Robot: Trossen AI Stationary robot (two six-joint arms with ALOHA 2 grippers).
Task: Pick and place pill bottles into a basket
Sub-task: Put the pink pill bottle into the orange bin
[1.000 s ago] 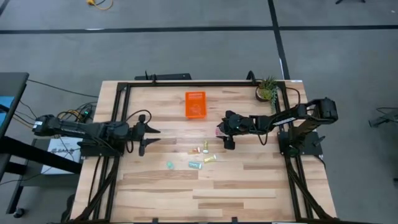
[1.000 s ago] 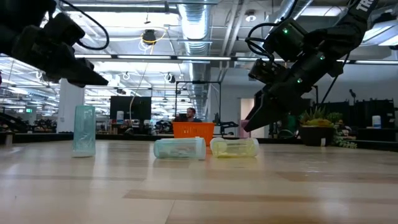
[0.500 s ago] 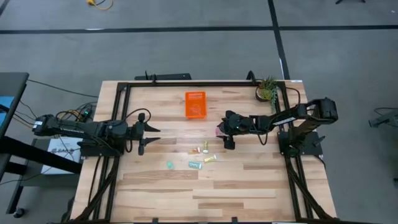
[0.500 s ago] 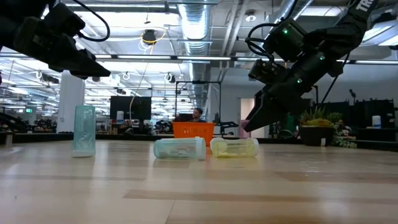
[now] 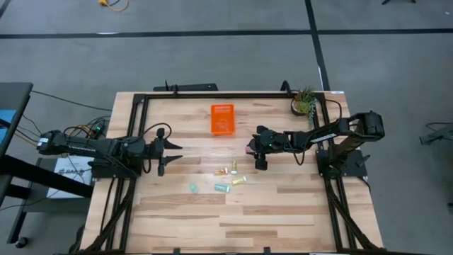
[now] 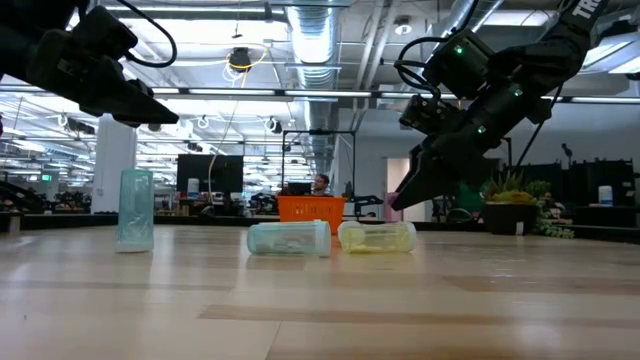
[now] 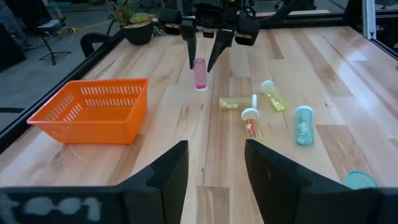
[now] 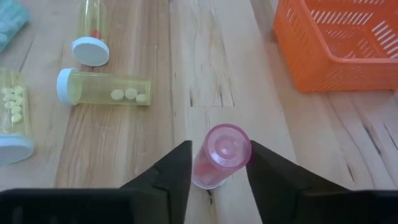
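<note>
Very little has moved in the last second: the left pincer (image 5: 161, 151) has lifted a touch in the low view, fingers spread and empty. The right pincer (image 7: 204, 46) has held its place, so no bottle has gone in yet and the grasp looks like the step in hand.

Nearest the low camera, the pale teal bottle (image 6: 289, 238) and a yellow bottle (image 6: 378, 236) both lie on their sides, long axes running flat across the counter, with a teal one (image 6: 135, 208) standing upright off to the side.

Further along, the pink bottle (image 8: 219, 155) stands upright, long axis vertical, closed end up and cap down on the wood. The right pincer straddles it, fingers closed in and touching it on either side.

Beyond that sits the orange basket (image 8: 348, 62), near the pink bottle, with no bottle visible in it. Farthest back, a potted plant (image 5: 304, 101) sits at the counter's corner.
</note>
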